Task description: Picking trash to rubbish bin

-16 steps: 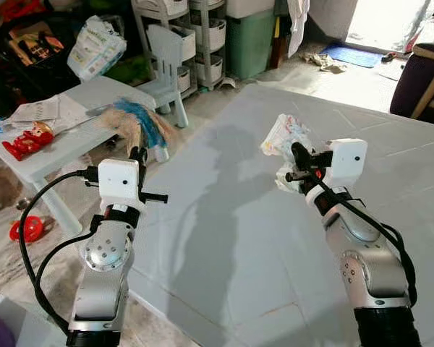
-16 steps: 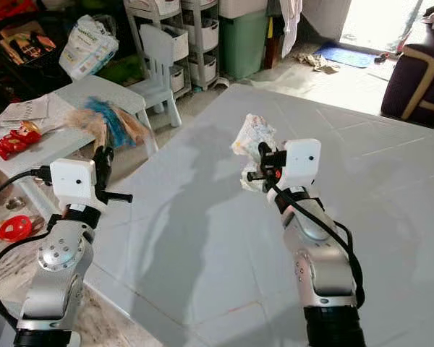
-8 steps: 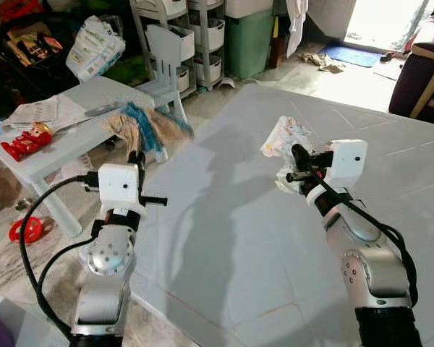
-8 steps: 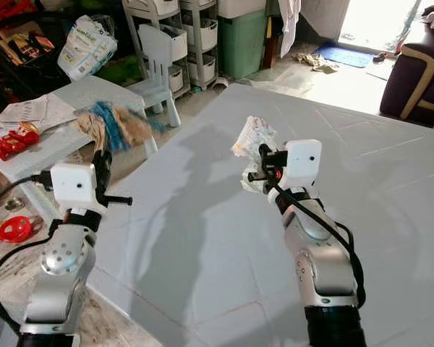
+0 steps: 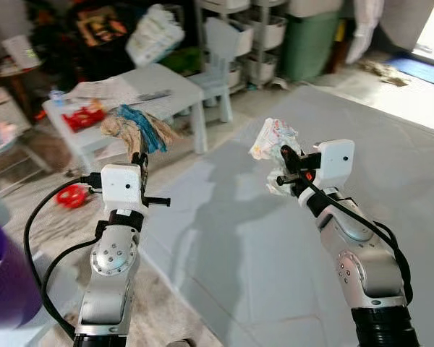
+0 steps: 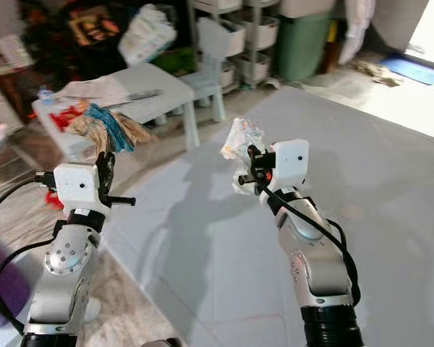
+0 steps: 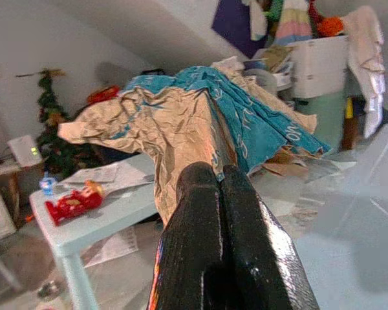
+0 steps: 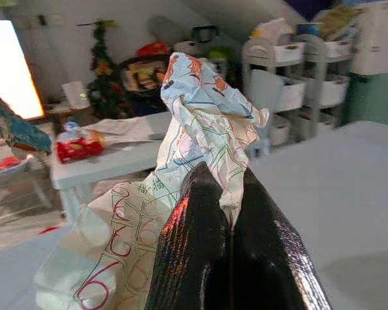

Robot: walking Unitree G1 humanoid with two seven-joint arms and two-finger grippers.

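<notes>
Left gripper (image 5: 139,160): raised in front of the robot, jaws pressed together on a crumpled tan-and-blue wrapper (image 5: 134,128); the left wrist view shows the two black fingers (image 7: 200,213) closed tight with the paper pinched between them.
Tan-and-blue wrapper: held in the air above the left gripper, spreading out to both sides of the fingers, not touching the bench.
Right gripper (image 5: 286,160): raised at about the same height, well apart from the left one, jaws pinching a crumpled white printed paper (image 5: 273,137).
White printed paper: held clear of the floor; in the right wrist view it bunches up between the fingers (image 8: 194,213) and shows red and green markings.
Bench (image 5: 175,85): a small pale low table beyond the left arm, carrying a red toy (image 5: 83,116) and loose sheets of paper (image 5: 105,88) near its far edge.
Chair (image 5: 218,50): a small pale one just beside the bench.
Large table top: pale grey, spread below both arms.
Green bin (image 5: 306,42): against the far wall, next to white storage shelves (image 5: 253,32).
</notes>
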